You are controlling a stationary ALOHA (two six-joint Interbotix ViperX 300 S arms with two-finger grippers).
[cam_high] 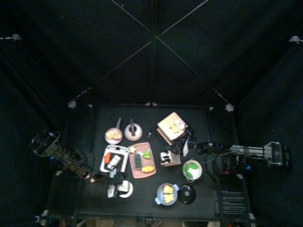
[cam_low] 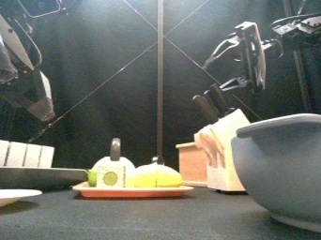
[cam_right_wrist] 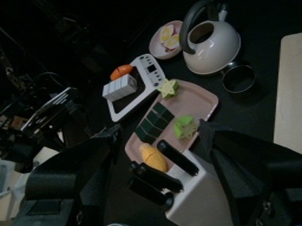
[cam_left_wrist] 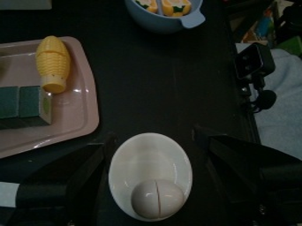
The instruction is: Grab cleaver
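Observation:
A pale wooden knife block (cam_low: 216, 155) stands right of the middle, about midway between the table's front and back. Black handles (cam_low: 208, 105) stick up from it; I cannot tell which one is the cleaver's. My right gripper (cam_low: 249, 52) hangs high above the block. In the right wrist view its jaws stand apart on either side of the handles (cam_right_wrist: 151, 184), with nothing gripped. My left gripper (cam_left_wrist: 151, 146) is open over a white oval dish (cam_left_wrist: 144, 168) near the table's front left, far from the block.
A pink tray (cam_left_wrist: 73, 132) holds a corn cob (cam_left_wrist: 51, 62) and a green toy cucumber. A white teapot (cam_right_wrist: 210, 44), a white scale (cam_right_wrist: 130, 84) and a bowl of yellow food (cam_left_wrist: 165, 9) stand around. A large grey bowl (cam_low: 283, 167) is at the front right.

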